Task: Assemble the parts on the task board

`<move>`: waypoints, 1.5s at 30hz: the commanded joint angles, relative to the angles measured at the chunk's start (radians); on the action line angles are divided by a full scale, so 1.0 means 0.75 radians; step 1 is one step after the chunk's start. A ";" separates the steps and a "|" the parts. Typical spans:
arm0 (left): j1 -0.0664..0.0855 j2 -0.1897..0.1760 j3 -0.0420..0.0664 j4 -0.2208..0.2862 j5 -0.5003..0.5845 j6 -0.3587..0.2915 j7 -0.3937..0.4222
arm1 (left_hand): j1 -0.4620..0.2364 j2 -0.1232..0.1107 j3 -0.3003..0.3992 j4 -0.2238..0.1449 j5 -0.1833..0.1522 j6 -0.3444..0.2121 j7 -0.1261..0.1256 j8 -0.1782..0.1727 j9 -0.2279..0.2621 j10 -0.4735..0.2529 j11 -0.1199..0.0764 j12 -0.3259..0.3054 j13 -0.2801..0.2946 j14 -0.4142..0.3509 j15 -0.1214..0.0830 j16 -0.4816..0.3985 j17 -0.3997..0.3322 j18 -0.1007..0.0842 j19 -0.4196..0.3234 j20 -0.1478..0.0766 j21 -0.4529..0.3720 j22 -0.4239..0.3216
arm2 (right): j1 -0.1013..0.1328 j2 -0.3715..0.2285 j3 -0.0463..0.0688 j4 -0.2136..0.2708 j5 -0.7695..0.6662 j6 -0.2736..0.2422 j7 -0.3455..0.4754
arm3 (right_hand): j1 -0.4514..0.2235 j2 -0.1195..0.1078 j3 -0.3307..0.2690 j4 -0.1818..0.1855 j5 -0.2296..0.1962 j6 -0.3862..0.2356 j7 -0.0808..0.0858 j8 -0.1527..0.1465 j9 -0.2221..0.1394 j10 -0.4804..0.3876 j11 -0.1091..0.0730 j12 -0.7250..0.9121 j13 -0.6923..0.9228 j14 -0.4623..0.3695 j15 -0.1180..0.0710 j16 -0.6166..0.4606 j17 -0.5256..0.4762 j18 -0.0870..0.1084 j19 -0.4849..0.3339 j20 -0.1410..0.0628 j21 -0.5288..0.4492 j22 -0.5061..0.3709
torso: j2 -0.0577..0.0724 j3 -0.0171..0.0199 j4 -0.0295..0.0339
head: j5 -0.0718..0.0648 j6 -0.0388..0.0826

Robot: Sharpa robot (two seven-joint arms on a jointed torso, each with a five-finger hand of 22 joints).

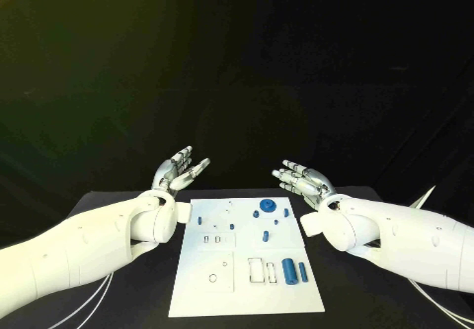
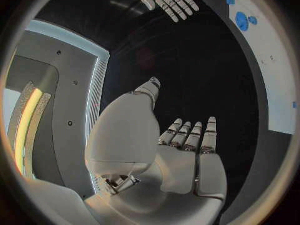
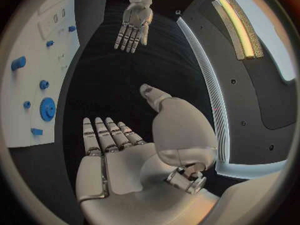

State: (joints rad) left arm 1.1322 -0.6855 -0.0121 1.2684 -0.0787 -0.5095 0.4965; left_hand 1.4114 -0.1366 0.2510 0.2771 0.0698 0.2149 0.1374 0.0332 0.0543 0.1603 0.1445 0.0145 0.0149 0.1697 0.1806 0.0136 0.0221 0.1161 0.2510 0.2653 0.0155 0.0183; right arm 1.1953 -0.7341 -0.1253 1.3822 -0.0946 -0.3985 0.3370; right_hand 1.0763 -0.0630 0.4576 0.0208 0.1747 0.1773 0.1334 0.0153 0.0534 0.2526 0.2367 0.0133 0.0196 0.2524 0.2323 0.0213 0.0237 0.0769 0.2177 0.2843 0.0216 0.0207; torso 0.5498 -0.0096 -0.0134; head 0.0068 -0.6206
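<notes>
Both sides, each robot hand, left point(image 1: 181, 171) and right point(image 1: 304, 180), spread empty beyond the task board's point(image 1: 222, 301) far edge.

This looks like a robotics lab or test cell set up for recording. A matte black table point(image 1: 118, 205) stands before a plain black backdrop point(image 1: 296, 82) that closes off the whole background. On the table lies a flat white rectangular task board point(image 1: 222, 288) carrying small blue plastic parts point(image 1: 268, 204), a bench-test fixture and no household object. Thin white cables point(image 1: 94, 301) trail over the table's near edge.
</notes>
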 commanded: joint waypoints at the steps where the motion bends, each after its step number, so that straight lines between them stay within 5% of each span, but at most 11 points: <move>1: 0.006 0.008 0.000 -0.017 -0.010 0.026 0.000 | 0.064 -0.005 -0.008 0.019 0.026 0.017 0.064 0.030 0.027 0.039 0.001 0.014 0.014 0.009 0.011 0.016 0.023 0.021 0.027 0.023 0.027 0.024 | 0.019 0.008 -0.014 -0.029 -0.024 0.074 -0.033 | 0.018 -0.002 0.053 -0.001 0.022 0.021 0.199 0.019 0.018 -0.002 0.011 0.023 0.015 0.020 -0.004 0.016 0.016 0.034 0.018 0.006 0.015 0.015 | 0.000 -0.0002 -0.0004 | 0.000 0.000; 7: 0.006 0.009 0.000 -0.018 -0.010 0.027 -0.001 | 0.066 -0.004 -0.007 0.019 0.026 0.018 0.066 0.030 0.027 0.042 0.002 0.014 0.015 0.011 0.013 0.016 0.023 0.022 0.027 0.023 0.027 0.024 | 0.039 0.015 -0.030 -0.054 -0.038 0.127 -0.058 | 0.073 -0.007 0.065 -0.046 0.015 0.080 0.198 0.034 0.031 0.070 0.008 0.031 0.021 0.094 -0.010 0.029 0.027 0.055 0.076 0.011 0.029 0.023 | 0.000 -0.0002 -0.0004 | 0.000 0.000; 8: 0.007 -0.031 0.000 0.000 -0.001 0.058 -0.005 | 0.068 -0.002 -0.005 0.019 0.025 0.021 0.068 0.031 0.028 0.044 0.005 0.015 0.015 0.015 0.015 0.017 0.024 0.024 0.027 0.023 0.027 0.024 | 0.049 0.002 -0.030 -0.090 -0.251 0.071 -0.020 | 0.095 -0.010 0.067 -0.062 0.010 0.107 0.195 0.041 0.037 0.105 0.006 0.033 0.024 0.132 -0.012 0.035 0.033 0.058 0.098 0.010 0.033 0.025 | 0.006 -0.0007 0.0026 | 0.007 -0.034; 9: 0.007 -0.038 0.000 0.005 -0.001 0.062 -0.003 | 0.071 0.002 -0.002 0.018 0.025 0.026 0.072 0.032 0.029 0.051 0.009 0.016 0.017 0.023 0.017 0.019 0.026 0.028 0.028 0.025 0.028 0.025 | 0.049 0.005 -0.030 -0.098 -0.299 0.062 -0.013 | 0.123 -0.013 0.070 -0.077 0.004 0.152 0.190 0.053 0.048 0.152 0.002 0.037 0.027 0.183 -0.017 0.043 0.039 0.065 0.129 0.010 0.040 0.028 | 0.007 -0.0015 0.0020 | 0.007 -0.036; 16: 0.008 -0.069 0.000 0.039 -0.002 0.056 0.036 | 0.087 0.034 0.042 0.004 0.019 0.154 0.130 0.069 0.055 0.222 0.073 0.035 0.031 0.174 0.018 0.050 0.052 0.068 0.087 0.032 0.041 0.033 | 0.057 0.009 -0.030 -0.122 -0.470 0.020 0.007 | 0.204 -0.022 0.080 -0.118 0.012 0.331 0.171 0.103 0.088 0.373 -0.009 0.053 0.040 0.401 -0.038 0.077 0.066 0.098 0.252 0.010 0.063 0.037 | 0.021 -0.0042 0.0033 | 0.006 -0.040; 20: 0.011 -0.087 0.000 0.060 -0.005 0.049 0.051 | 0.084 0.043 0.086 -0.029 0.016 0.369 0.157 0.133 0.099 0.561 0.108 0.073 0.054 0.512 0.032 0.129 0.109 0.062 0.458 0.034 0.132 0.077 | 0.068 0.010 -0.030 -0.132 -0.584 0.002 0.004 | 0.246 -0.032 0.090 -0.137 0.016 0.506 0.155 0.148 0.119 0.615 -0.013 0.065 0.051 0.618 -0.047 0.107 0.088 0.107 0.439 0.010 0.096 0.049 | 0.033 -0.0022 0.0088 | 0.004 -0.042; 28: 0.025 -0.132 0.000 0.125 -0.031 0.075 0.039 | 0.054 0.029 0.156 -0.078 0.014 0.727 0.148 0.256 0.167 0.989 0.087 0.117 0.074 0.924 -0.004 0.237 0.215 0.089 0.751 0.027 0.245 0.100 | 0.098 0.019 -0.029 -0.160 -0.920 0.005 -0.063 | 0.281 -0.066 0.122 -0.153 0.002 0.832 0.146 0.225 0.169 0.914 -0.043 0.076 0.059 0.888 -0.078 0.155 0.114 0.142 0.806 -0.001 0.171 0.073 | 0.065 -0.0014 0.0231 | -0.006 -0.038; 34: 0.031 -0.202 0.002 0.238 -0.063 0.131 0.008 | 0.042 -0.009 0.223 -0.109 0.012 0.803 0.123 0.291 0.199 1.136 0.039 0.122 0.084 1.181 -0.084 0.395 0.368 0.090 0.966 -0.057 0.384 0.155 | 0.132 0.037 -0.028 -0.177 -1.336 0.077 -0.193 | 0.291 -0.112 0.136 -0.150 -0.025 0.927 0.108 0.247 0.171 1.059 -0.093 0.075 0.063 1.102 -0.147 0.236 0.172 0.142 0.998 -0.072 0.248 0.093 | 0.104 0.0052 0.0329 | -0.014 -0.038; 39: 0.033 -0.266 0.009 0.347 -0.078 0.173 -0.007 | 0.022 -0.034 0.262 -0.144 0.010 0.805 0.112 0.284 0.217 1.181 0.022 0.114 0.087 1.190 -0.110 0.570 0.531 0.085 0.999 -0.091 0.493 0.217 | 0.151 0.053 -0.028 -0.173 -1.608 0.126 -0.296 | 0.294 -0.143 0.108 -0.136 -0.054 0.986 0.078 0.265 0.185 1.149 -0.131 0.073 0.069 1.267 -0.208 0.337 0.280 0.144 1.143 -0.134 0.340 0.135 | 0.142 0.0074 0.0418 | -0.029 -0.037; 40: 0.034 -0.278 0.012 0.368 -0.082 0.178 -0.010 | 0.013 -0.046 0.269 -0.154 0.009 0.805 0.108 0.282 0.222 1.187 0.021 0.112 0.087 1.172 -0.114 0.635 0.585 0.083 0.996 -0.099 0.533 0.243 | 0.153 0.056 -0.028 -0.171 -1.655 0.132 -0.314 | 0.303 -0.150 0.082 -0.135 -0.050 1.021 0.061 0.274 0.196 1.201 -0.152 0.074 0.074 1.353 -0.245 0.421 0.359 0.138 1.224 -0.180 0.422 0.180 | 0.148 0.0077 0.0427 | -0.031 -0.038; 45: 0.035 -0.323 0.022 0.448 -0.094 0.199 -0.025 | -0.013 -0.046 0.301 -0.172 0.009 0.808 0.106 0.277 0.239 1.201 0.013 0.110 0.090 1.148 -0.125 0.834 0.720 0.082 0.973 -0.113 0.669 0.333 | 0.161 0.074 -0.027 -0.162 -1.814 0.151 -0.386 | 0.301 -0.179 0.087 -0.118 -0.025 1.084 0.031 0.273 0.238 1.314 -0.201 0.066 0.106 1.459 -0.305 0.781 0.666 0.131 1.320 -0.249 0.679 0.357 | 0.176 0.0073 0.0523 | -0.041 -0.033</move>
State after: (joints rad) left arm 1.1566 -0.9251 0.0033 1.5924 -0.1453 -0.3683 0.4805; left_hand 1.4226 -0.1747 0.4500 0.1504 0.0697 0.8103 0.2071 0.2417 0.2196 1.0408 0.1607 0.1005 0.0664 1.0428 0.0930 0.6276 0.5496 0.1549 0.9861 0.2032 0.5082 0.2532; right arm 1.3142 -0.6825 -0.1463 1.2570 -1.4265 -0.2926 0.0616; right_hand 1.3057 -0.1824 0.5355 -0.0702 0.1454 0.9845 0.1524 0.2128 0.2210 1.1945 0.0986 0.0622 0.0853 1.3469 0.0086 0.5970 0.5258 0.1782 1.1921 0.0995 0.5216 0.2859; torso 0.6636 -0.0041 0.0202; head -0.0201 -0.6469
